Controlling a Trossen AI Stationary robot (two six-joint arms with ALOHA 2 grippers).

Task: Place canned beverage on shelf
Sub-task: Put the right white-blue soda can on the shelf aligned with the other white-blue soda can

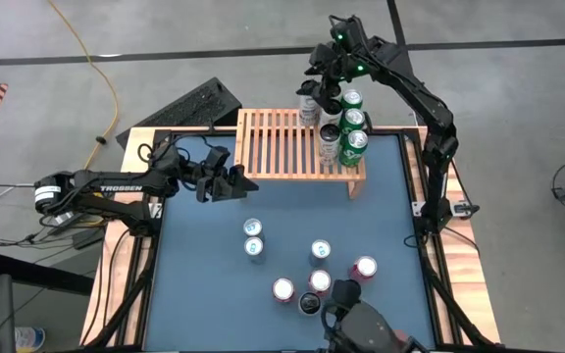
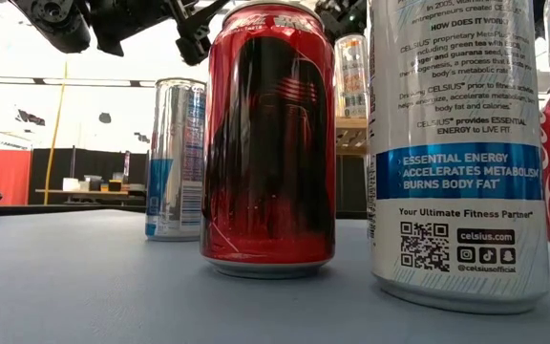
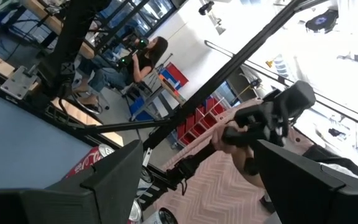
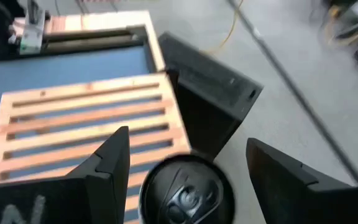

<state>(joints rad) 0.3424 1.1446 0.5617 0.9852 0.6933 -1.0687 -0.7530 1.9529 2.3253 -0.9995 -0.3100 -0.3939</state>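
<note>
Shelf [image 1: 292,145] duty reaches the pickup: the right gripper [image 4: 185,168] straddles a black-topped can [image 4: 186,193] on the slats, fingers parted clear of it, so gripping it comes next.

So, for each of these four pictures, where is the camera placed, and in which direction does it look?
High view: above the table, straight down; both arms, the shelf, loose cans.
Low view: at table height, level across the table; a red can close up, arm parts overhead.
Left wrist view: on the left arm, tilted toward the room; left claw open, empty.
Right wrist view: on the right arm, down at the shelf; right claw open around a dark can top.
Shared: high and right wrist views both show the shelf.
</note>
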